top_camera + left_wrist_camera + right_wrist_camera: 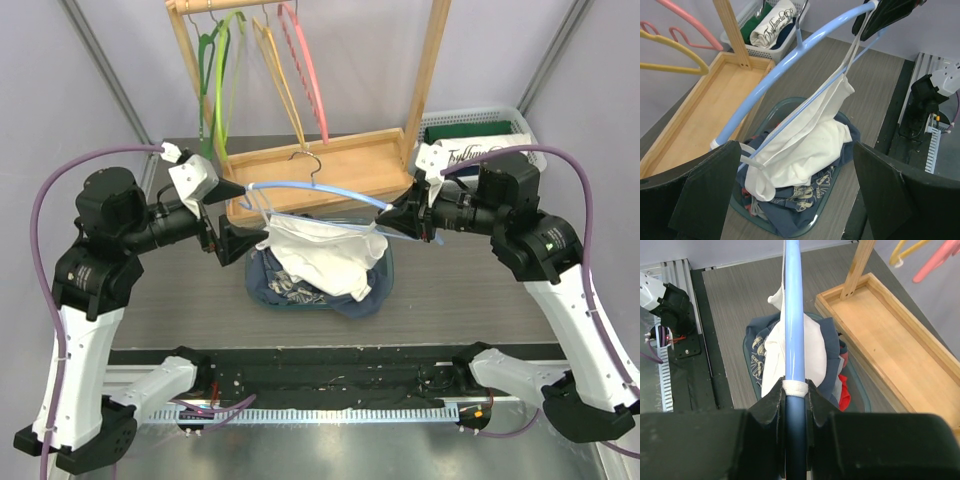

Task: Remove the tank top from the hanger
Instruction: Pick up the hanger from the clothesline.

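Grips blue hanger point(792, 315) with right claw point(795, 392), its tip sticking out past the claw; holds left claw point(795, 150) wide open. Lets tank top point(815, 140) sag into basket point(386, 288) on grey surface point(480, 300), pale walls point(50, 100) around.

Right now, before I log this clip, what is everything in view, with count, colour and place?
table: one, grey, under everything
basin: one, teal, table centre
loose clothes: several, mostly navy, in the basin
blue hanger: one, light blue, held up above the basin
tank top: one, white, draped on the blue hanger, sagging toward the basin
wooden rack: one, pale wood, behind the basin
spare hangers: four, two green, yellow, pink, on the rack
basket: one, white, far right, holding folded clothes
left gripper: one, black, open around one hanger end
right gripper: one, black, shut on the other end
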Robot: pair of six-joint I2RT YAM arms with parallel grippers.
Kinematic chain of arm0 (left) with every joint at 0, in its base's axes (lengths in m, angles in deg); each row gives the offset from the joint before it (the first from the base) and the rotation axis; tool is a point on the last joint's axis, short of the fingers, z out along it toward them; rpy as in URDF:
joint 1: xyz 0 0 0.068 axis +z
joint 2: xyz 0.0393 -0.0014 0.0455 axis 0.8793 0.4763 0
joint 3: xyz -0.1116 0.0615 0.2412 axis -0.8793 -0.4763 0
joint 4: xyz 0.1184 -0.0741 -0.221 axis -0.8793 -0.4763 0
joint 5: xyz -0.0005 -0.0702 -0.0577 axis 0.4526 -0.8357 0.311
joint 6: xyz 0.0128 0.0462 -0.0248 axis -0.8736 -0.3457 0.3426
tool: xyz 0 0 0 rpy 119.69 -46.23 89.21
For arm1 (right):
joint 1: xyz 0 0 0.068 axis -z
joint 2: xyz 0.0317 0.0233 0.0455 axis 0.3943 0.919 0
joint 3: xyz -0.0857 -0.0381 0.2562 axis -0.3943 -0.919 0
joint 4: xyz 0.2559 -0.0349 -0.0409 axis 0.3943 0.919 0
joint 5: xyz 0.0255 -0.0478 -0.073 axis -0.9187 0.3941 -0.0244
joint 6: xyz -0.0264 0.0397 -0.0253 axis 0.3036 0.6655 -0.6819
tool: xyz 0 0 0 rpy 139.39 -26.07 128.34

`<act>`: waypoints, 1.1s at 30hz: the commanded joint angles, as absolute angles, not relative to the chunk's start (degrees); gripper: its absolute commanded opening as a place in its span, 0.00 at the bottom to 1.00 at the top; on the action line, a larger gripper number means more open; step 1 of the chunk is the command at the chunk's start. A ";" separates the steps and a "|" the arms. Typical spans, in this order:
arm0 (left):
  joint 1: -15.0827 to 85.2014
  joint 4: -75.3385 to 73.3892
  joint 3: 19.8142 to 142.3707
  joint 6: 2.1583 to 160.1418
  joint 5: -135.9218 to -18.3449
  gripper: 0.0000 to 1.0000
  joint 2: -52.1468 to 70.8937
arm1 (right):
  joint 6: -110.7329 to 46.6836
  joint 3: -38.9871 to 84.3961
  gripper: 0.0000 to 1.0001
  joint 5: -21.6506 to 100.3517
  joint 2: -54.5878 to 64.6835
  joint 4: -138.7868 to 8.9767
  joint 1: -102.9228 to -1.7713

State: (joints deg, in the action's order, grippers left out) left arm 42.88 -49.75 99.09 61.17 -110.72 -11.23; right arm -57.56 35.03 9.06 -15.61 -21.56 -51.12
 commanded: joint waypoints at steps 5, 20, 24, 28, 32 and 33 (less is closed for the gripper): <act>43.10 -50.72 103.67 57.54 -112.65 1.00 -10.31 | -56.85 33.82 0.01 8.58 -19.61 -24.11 -51.26; 43.10 -55.71 108.85 46.72 -125.20 0.81 -1.35 | -56.33 35.67 0.01 -1.34 -20.05 -23.66 -51.26; 43.10 -58.54 110.00 47.59 -131.18 0.67 0.24 | -54.14 34.44 0.01 -2.66 -19.96 -27.17 -51.26; 43.10 -56.61 110.26 49.88 -133.55 0.61 0.24 | -52.38 33.03 0.01 -2.84 -19.78 -30.25 -51.17; 43.19 -55.03 110.44 52.95 -136.80 0.57 0.50 | -51.50 32.59 0.01 -3.19 -19.08 -32.10 -51.26; 43.10 -54.50 110.26 54.44 -137.33 0.56 0.50 | -51.41 32.67 0.01 -3.37 -18.64 -32.36 -51.26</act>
State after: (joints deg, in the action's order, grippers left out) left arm 42.93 -56.94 108.62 50.11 -131.72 0.82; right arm -53.41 32.41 -1.52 -19.13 -25.19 -51.12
